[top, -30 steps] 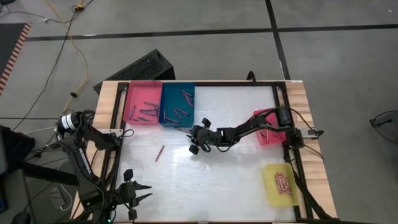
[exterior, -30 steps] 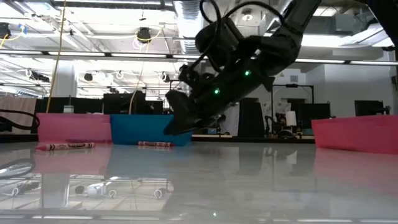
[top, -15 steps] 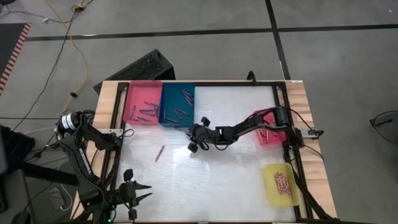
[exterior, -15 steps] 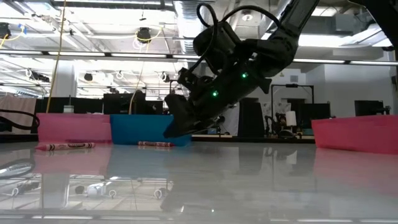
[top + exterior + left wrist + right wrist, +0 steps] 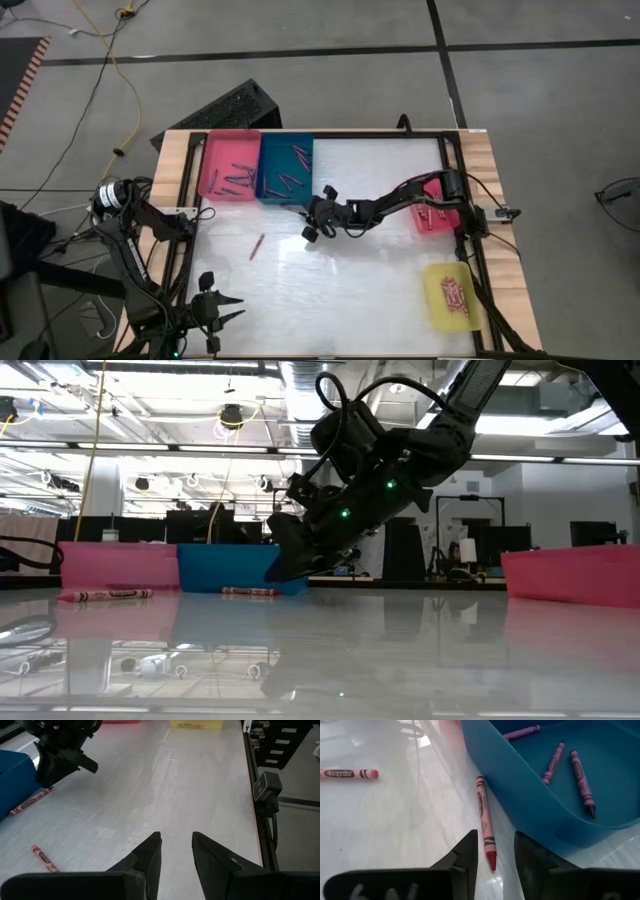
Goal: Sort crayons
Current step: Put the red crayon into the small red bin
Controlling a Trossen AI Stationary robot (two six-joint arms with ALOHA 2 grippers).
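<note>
- The floor [image 5: 330, 25] is grey, crossed by dark tape lines [image 5: 300, 55].
- A yellow cable [image 5: 120, 70] trails over it toward ten o'clock of the table [image 5: 380, 290].
- A black box [image 5: 225, 108] lies on the floor just past the table's eleven o'clock corner.
- A striped mat edge [image 5: 25, 85] shows at nine o'clock.
- Overhead, white ducts [image 5: 300, 380] and strip lights [image 5: 150, 450] run across the ceiling.
- Dark equipment racks [image 5: 190, 525] stand against the far side.
</note>
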